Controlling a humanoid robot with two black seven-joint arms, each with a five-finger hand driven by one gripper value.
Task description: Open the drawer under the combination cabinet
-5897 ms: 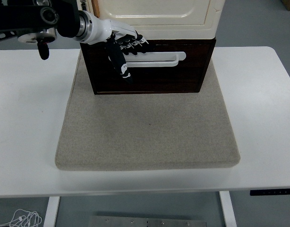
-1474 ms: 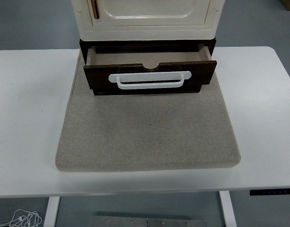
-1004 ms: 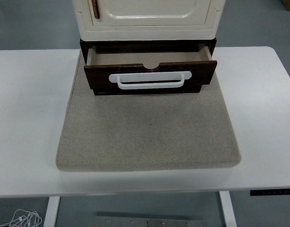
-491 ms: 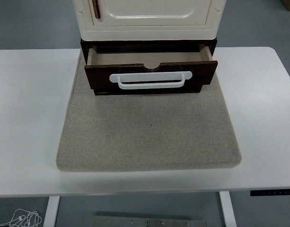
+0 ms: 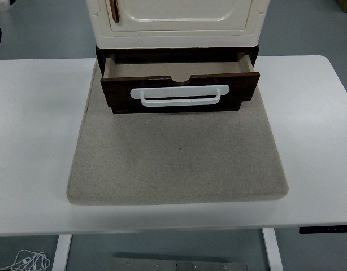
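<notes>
Dark wood fronted the drawer (image 5: 179, 93), which stood pulled part-way out from under the cream cabinet (image 5: 176, 22) at the far edge of the tabletop (image 5: 32, 141), its tan inside bare and its front over the far edge of the grey mat (image 5: 179, 164). Its white handle (image 5: 179, 96) ran from left to right, facing the near edge and midway between the two sides, so neither arm looked nearer to it. Only part of the left hand showed, at the top left corner, so I cannot tell how the fingers were set; the drawer looked already opened.
</notes>
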